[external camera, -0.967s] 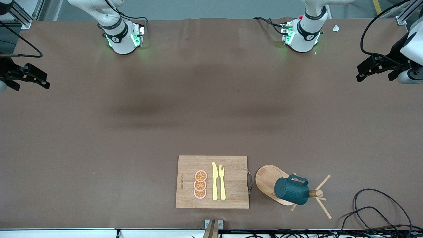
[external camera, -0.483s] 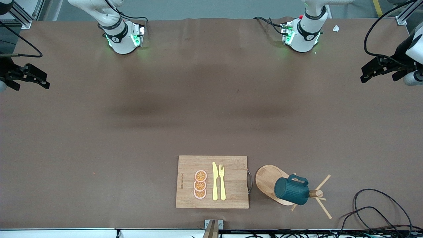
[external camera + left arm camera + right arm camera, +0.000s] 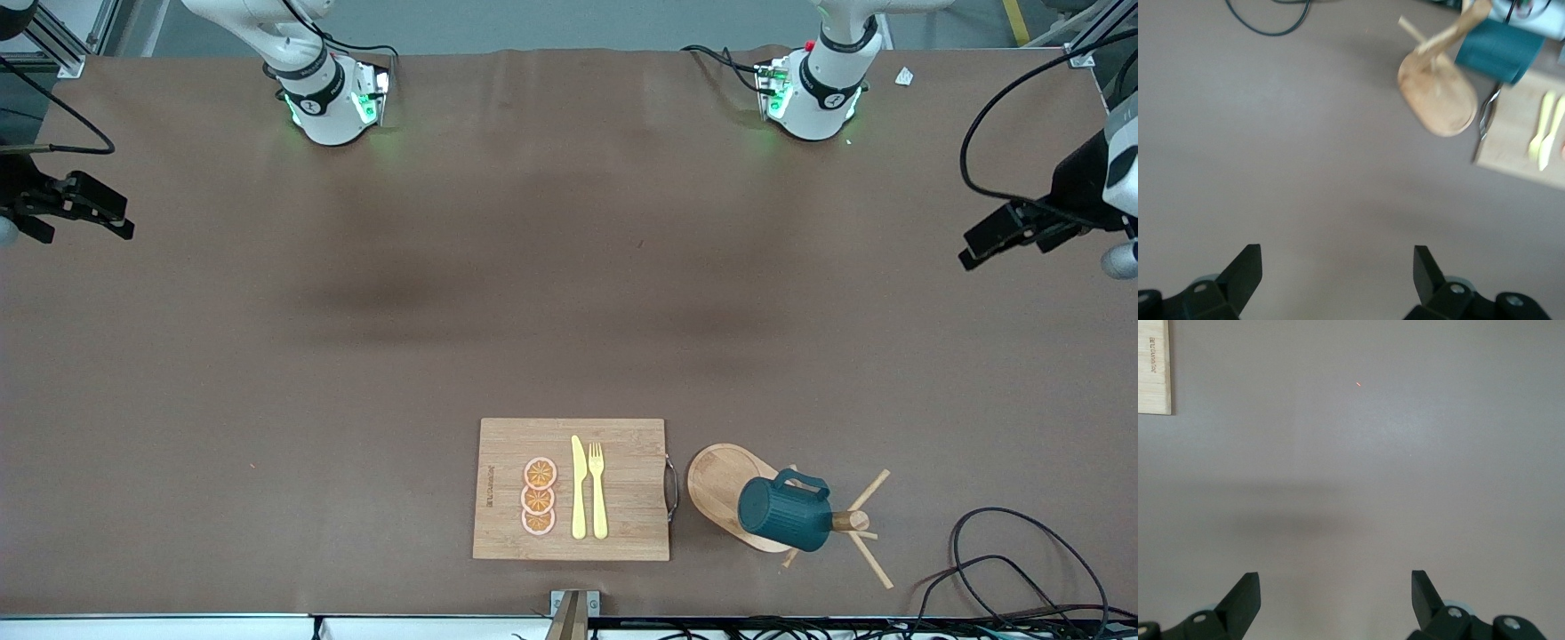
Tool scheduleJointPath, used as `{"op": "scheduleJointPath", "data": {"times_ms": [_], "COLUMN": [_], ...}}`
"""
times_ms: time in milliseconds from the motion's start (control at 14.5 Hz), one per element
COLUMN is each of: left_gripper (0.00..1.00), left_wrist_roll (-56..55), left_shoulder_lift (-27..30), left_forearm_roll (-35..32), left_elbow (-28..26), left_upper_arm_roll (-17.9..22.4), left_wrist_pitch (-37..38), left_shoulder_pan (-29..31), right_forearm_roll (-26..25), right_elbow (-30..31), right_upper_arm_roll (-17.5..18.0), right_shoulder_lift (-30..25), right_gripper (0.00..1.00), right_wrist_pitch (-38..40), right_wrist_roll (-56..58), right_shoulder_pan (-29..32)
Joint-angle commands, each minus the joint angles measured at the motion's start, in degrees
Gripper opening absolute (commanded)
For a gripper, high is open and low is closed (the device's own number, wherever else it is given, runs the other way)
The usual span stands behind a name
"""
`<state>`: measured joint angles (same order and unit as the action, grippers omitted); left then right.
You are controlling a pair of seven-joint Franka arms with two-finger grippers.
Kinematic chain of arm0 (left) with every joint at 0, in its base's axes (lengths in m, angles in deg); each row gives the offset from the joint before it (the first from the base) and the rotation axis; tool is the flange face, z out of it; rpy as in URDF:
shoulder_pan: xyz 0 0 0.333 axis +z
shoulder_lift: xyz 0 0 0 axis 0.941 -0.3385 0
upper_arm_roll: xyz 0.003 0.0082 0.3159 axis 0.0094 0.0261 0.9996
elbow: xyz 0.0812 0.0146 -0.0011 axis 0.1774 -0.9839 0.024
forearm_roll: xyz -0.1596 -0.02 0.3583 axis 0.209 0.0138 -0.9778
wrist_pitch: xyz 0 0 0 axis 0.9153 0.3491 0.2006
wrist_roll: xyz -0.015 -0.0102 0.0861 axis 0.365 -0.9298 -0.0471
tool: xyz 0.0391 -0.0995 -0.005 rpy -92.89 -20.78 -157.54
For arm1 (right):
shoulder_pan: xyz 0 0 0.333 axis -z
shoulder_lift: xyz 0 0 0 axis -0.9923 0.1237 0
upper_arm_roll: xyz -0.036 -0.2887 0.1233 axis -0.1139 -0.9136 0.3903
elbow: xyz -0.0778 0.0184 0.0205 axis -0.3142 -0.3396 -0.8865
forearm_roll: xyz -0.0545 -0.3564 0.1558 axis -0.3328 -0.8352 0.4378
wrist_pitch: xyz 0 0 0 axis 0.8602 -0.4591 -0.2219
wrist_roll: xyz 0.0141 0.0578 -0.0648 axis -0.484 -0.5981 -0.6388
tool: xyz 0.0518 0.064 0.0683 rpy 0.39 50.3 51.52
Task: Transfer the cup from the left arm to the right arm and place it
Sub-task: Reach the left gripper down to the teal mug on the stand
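Evidently nothing is done: the cup [image 3: 784, 514] hangs on its wooden mug rack [image 3: 742, 494] at lower frame; left gripper [image 3: 1000, 236] and right gripper [image 3: 76, 206] hover wide open, empty.

left gripper [image 3: 982, 246]: raised over table's left-arm end, jaws wide | right gripper [image 3: 76, 213]: waits over other end, jaws wide

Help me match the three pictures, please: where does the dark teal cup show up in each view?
Front view: the cup hangs on the wooden mug stand, beside the cutting board, toward the left arm's end of the table.
Left wrist view: the cup is at the upper edge, not cut off, by the same stand.
Right wrist view: not in it; only a corner of the board shows.
Shared landmark: the cutting board.
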<state>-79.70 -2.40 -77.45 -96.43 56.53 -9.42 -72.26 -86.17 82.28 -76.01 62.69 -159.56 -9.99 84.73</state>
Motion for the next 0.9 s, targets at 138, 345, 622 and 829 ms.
{"op": "scheduleJointPath", "data": {"times_ms": [138, 345, 622, 829], "left_gripper": [1.00, 1.00, 1.00, 1.00], "left_wrist_roll": [-14.9, -24.3, -33.8, -37.1], "left_shoulder_lift": [-4.4, -7.9, -14.3, -17.4], "left_forearm_roll": [4.5, 8.7, 10.5, 10.4], "left_elbow": [1.6, 1.6, 2.0, 1.8], "left_upper_arm_roll": [0.0, -0.1, -1.0, -1.0], "left_wrist_pitch": [-9.1, -15.6, -23.2, -27.8], "left_shoulder_pan": [-0.1, -0.5, -1.5, -3.1], "right_forearm_roll": [0.5, 0.5, 0.5, 0.5], "right_elbow": [0.9, 0.9, 0.9, 0.9], "right_upper_arm_roll": [0.6, 0.8, 0.7, 0.6], "right_shoulder_lift": [-1.4, -1.5, -1.5, -1.5], "right_gripper": [1.00, 1.00, 1.00, 1.00], "right_wrist_pitch": [0.2, 0.3, 1.0, 0.9], "right_wrist_roll": [0.9, 0.8, 0.9, 0.9], "right_shoulder_pan": [0.5, 0.2, 0.2, 0.4]}}
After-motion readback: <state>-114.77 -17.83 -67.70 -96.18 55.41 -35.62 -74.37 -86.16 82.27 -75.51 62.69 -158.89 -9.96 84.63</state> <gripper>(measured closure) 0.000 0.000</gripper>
